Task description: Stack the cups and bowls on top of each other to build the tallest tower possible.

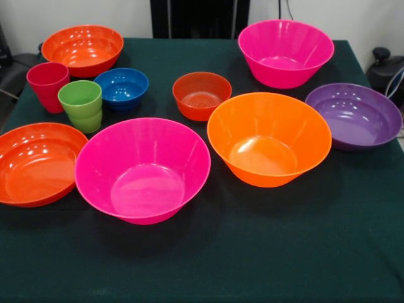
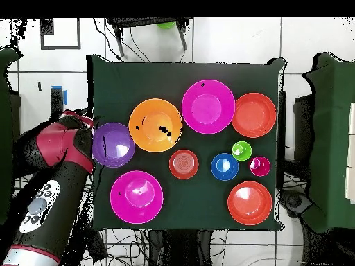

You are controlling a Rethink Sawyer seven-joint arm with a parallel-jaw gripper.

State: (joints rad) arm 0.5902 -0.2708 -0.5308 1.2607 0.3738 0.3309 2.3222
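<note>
Every bowl stands upright and separate on the dark green cloth, and no tower is in view. One hot pink bowl point(image 1: 144, 169) is front centre, the other point(image 1: 285, 52) back right. The large orange bowl point(image 1: 268, 137) sits between them, next to the purple bowl point(image 1: 355, 115). Shallow red-orange bowls point(image 1: 82, 49) point(image 1: 35, 163) lie at the left. The small red-orange bowl point(image 1: 202, 95) and blue bowl point(image 1: 122, 87) are mid-table. The red cup point(image 1: 47, 85) and lime green cup point(image 1: 81, 104) stand together at the left. My gripper point(image 2: 82, 123) hangs by the table edge beside the purple bowl point(image 2: 113, 144).
The red and black arm point(image 2: 48, 201) reaches up along the table's side in the overhead view, off the cloth. Black chairs or equipment stand around the table edges. The cloth point(image 1: 252, 252) runs bare toward the front edge.
</note>
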